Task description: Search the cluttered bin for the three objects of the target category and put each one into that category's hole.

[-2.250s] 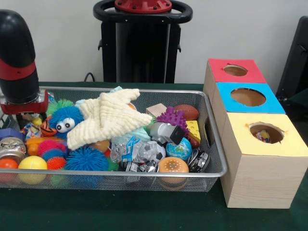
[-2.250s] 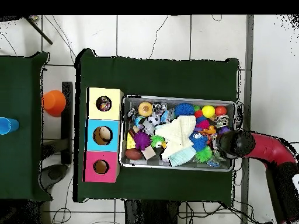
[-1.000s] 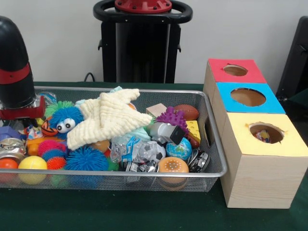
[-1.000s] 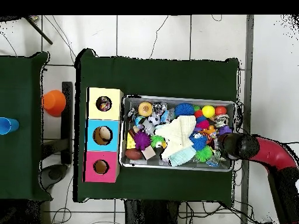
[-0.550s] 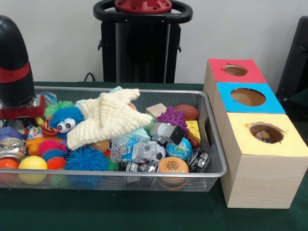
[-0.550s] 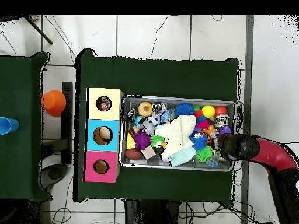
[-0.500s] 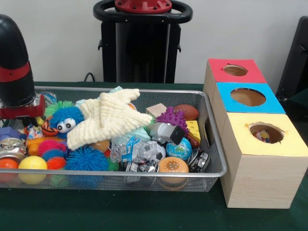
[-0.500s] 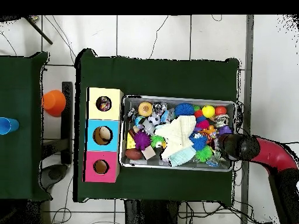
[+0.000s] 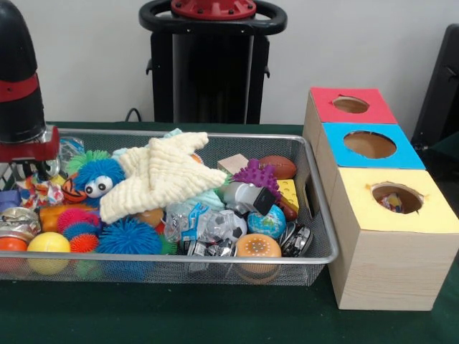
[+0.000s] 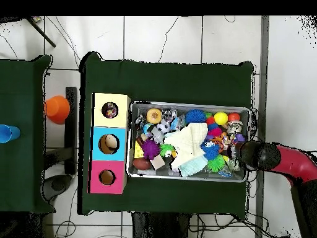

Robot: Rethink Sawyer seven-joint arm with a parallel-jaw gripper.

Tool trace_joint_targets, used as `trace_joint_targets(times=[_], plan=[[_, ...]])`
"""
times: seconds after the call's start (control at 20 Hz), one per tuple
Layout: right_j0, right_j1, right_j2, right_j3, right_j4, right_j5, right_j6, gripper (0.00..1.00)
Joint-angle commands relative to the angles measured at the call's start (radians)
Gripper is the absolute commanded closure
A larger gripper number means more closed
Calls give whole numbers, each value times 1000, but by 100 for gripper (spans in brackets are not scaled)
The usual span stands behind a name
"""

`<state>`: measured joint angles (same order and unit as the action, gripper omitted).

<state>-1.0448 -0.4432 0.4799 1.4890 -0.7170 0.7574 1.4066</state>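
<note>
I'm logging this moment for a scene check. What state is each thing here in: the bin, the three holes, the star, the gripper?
Bin: full of toys.
Yellow hole: holds something colourful.
Blue hole: holds a pale object.
Red hole: looks empty.
Star: lying flat on top of the pile.
Gripper: over the bin's end, fingers at the colourful wrapper.

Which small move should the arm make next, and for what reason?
Probably lift: the arm hangs low at the bin's end, its gripper is closing at the colourful wrapper, and the yellow box alone shows something in its hole.
</note>
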Motion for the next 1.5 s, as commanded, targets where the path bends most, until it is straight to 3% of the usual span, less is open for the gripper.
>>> trace_joint_targets(times=[0.05, 0.5, 0.8, 1.15, 1.5], plan=[[37, -72, 52, 63, 70, 58, -66, 100], [50, -107, 35, 69, 118, 91, -73, 100], [67, -171, 24, 118, 158, 104, -49, 100], [127, -302, 15, 278, 216, 44, 66, 100], [210, -376, -34, 346, 274, 17, 164, 100]])
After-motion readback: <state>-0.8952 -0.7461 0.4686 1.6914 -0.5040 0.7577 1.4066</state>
